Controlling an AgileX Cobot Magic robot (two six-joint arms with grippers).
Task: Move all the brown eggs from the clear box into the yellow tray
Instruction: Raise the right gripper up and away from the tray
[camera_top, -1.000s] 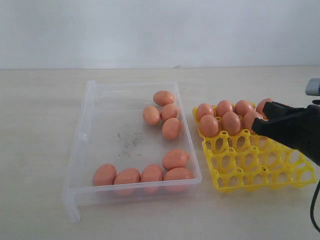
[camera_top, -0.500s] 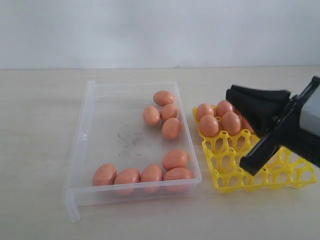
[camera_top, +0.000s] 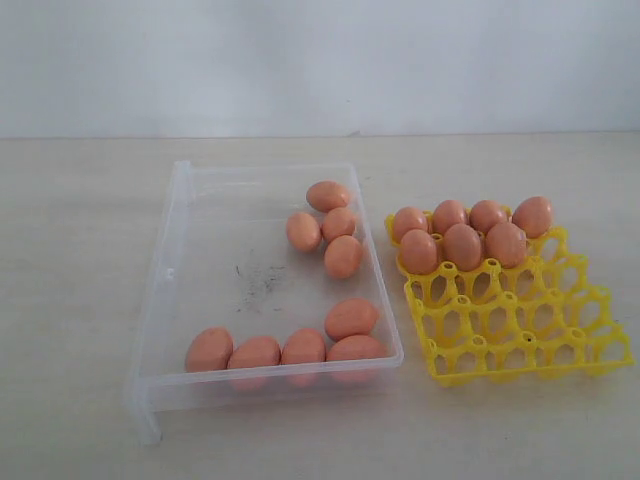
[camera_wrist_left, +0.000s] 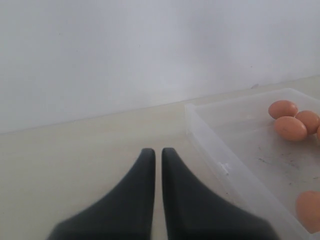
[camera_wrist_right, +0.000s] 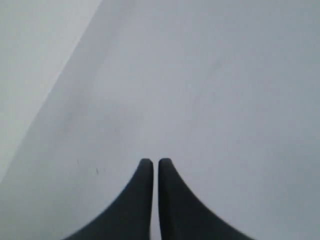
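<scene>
A pale beige surface (camera_top: 80, 300) runs back to a plain white wall (camera_top: 320, 60). Toward its near edge, left of the middle, lies the clear box (camera_top: 200, 230), long sides running front to back. Four of the brown eggs (camera_top: 303, 348) line the box's near wall, and a fifth rests just behind the one in the near right corner. Dark scuff marks (camera_top: 258, 277) spot the bare bottom, and four more eggs cluster by the right wall toward the far end. Just beside that wall sits the yellow tray (camera_top: 520, 335). Its nearer cups are empty, and seven eggs fill its far rows, three in front and four behind. The left gripper (camera_wrist_left: 156, 152) hangs over the surface outside the box's left wall, jaws pressed together on nothing. The right gripper (camera_wrist_right: 151, 162), likewise closed and empty, faces a blank pale expanse
</scene>
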